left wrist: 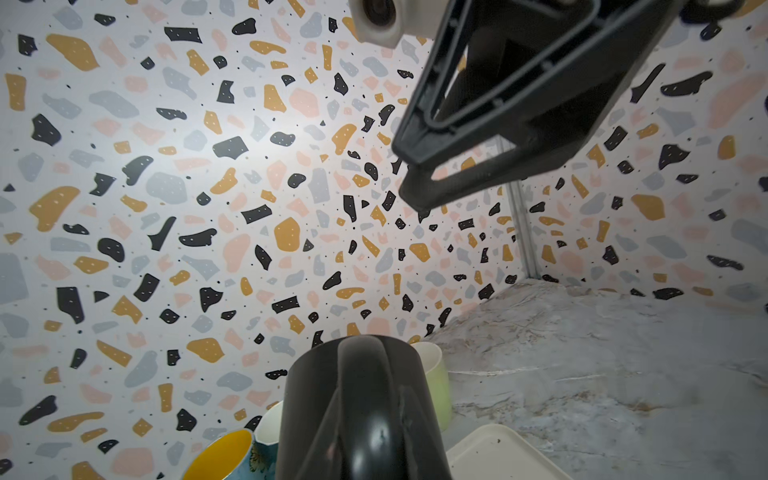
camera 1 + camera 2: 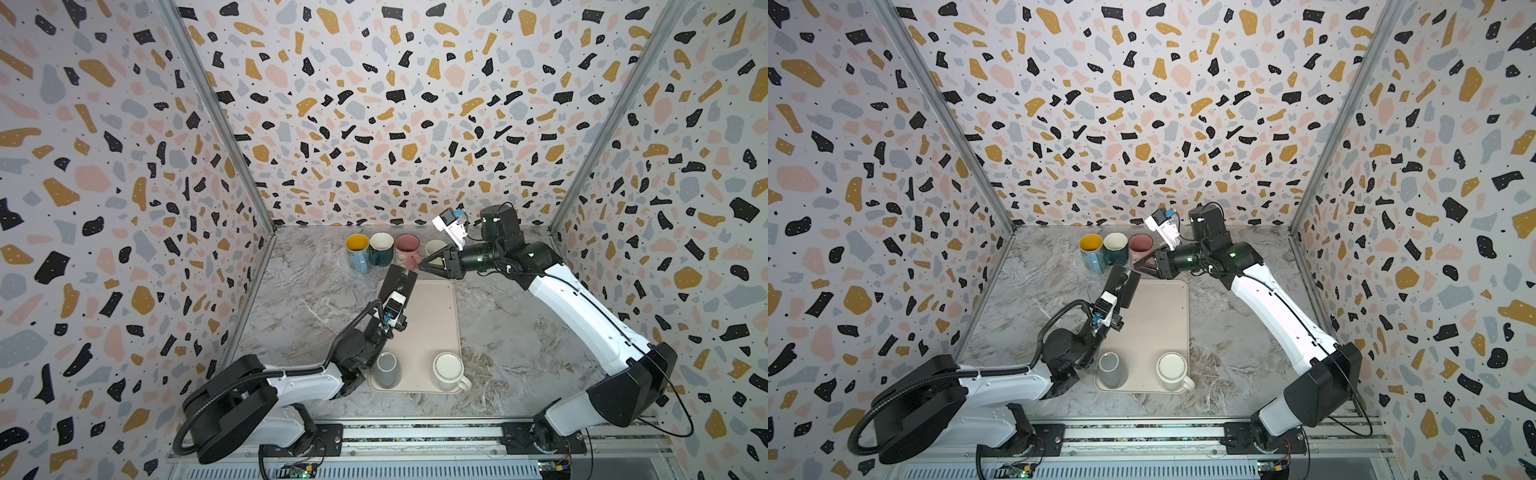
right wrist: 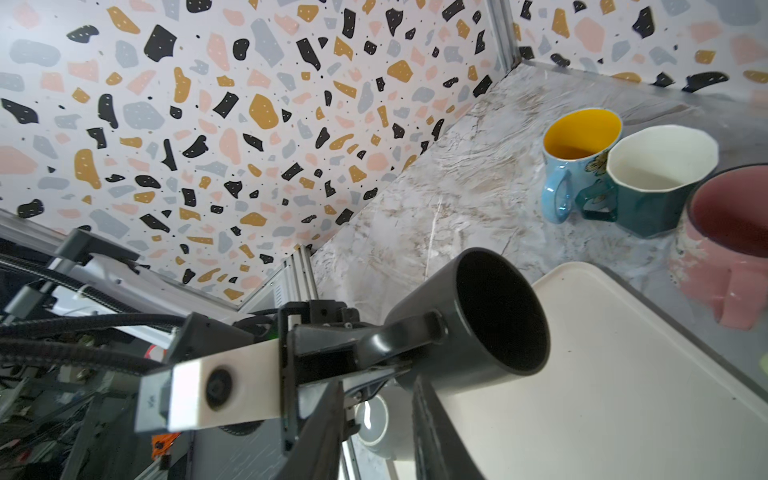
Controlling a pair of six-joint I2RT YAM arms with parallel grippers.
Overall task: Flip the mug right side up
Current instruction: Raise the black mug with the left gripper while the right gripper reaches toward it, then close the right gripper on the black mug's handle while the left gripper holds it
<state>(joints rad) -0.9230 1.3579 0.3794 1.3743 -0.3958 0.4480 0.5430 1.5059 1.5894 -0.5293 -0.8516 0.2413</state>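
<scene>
Right wrist view shows the left gripper clamped on the handle of the black mug, which hangs tilted in the air over the far end of the tray, mouth turned sideways. In both top views the right gripper sits just beside the mug, its fingers narrowly apart and empty.

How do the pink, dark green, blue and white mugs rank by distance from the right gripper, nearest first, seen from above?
1. The pink mug, back row, beside the right gripper.
2. The dark green mug, middle of that row.
3. The blue mug, the row's left end.
4. The white mug, at the near end of the tray.
</scene>
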